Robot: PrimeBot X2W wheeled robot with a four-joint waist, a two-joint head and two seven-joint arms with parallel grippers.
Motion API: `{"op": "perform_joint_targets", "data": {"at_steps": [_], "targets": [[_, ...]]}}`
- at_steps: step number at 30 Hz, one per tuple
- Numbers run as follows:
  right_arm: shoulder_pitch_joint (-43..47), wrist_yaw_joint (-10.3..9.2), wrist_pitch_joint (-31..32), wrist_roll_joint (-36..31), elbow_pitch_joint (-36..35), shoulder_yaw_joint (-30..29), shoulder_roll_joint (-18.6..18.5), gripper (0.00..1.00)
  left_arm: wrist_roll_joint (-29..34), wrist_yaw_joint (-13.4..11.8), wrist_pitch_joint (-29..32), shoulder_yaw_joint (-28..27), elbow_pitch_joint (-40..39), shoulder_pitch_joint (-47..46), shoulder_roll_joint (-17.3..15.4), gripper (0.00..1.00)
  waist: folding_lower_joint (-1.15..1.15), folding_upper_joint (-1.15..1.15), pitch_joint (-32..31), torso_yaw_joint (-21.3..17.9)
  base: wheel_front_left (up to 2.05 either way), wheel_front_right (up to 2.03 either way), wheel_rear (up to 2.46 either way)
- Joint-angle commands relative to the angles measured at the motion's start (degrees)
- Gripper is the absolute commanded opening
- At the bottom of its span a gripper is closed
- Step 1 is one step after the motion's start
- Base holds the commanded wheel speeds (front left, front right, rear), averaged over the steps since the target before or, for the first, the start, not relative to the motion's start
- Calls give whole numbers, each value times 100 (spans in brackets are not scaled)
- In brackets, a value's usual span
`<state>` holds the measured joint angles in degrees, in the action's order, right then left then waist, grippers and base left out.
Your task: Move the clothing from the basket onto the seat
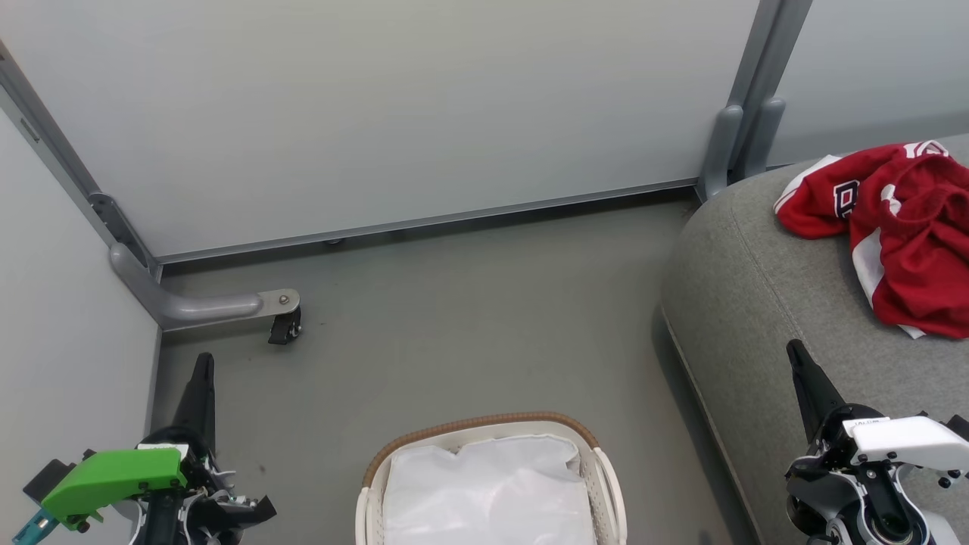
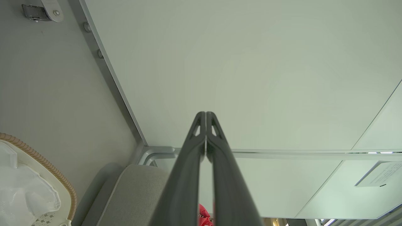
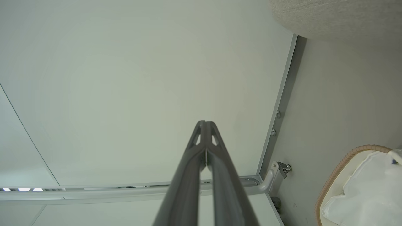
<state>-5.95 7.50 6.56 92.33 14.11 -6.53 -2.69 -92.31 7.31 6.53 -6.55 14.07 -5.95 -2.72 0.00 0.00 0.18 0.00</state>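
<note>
Red clothing (image 1: 905, 227) with white trim and dark letters lies crumpled on the grey seat (image 1: 757, 303) at the right of the head view. A sliver of the red clothing (image 2: 204, 216) shows between the fingers in the left wrist view. The white basket (image 1: 606, 484) with its brown woven rim stands on the floor at bottom centre, holding just its white liner (image 1: 484, 492). My left gripper (image 1: 203, 362) is shut and empty at lower left, left of the basket. My right gripper (image 1: 795, 350) is shut and empty over the seat's left part, below the clothing.
White partition panels (image 1: 378, 113) with grey metal frames close off the back and left. A grey caster leg (image 1: 227, 306) juts onto the floor at left. Grey floor (image 1: 469, 318) lies open between the basket, the panels and the seat.
</note>
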Motion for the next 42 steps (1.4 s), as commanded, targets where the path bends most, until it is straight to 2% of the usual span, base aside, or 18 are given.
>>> {"op": "perform_joint_targets", "data": {"at_steps": [1, 42], "targets": [[-50, -2, 15, 17, -24, -13, -36, 0, -18, 38, 21, -13, -9, -60, -29, 0, 0, 0, 0, 0, 0, 0, 0], [-49, -2, 14, 18, -23, -11, -36, 0, -19, 38, 20, -12, -10, -60, -29, 0, 0, 0, 0, 0, 0, 0, 0]]}}
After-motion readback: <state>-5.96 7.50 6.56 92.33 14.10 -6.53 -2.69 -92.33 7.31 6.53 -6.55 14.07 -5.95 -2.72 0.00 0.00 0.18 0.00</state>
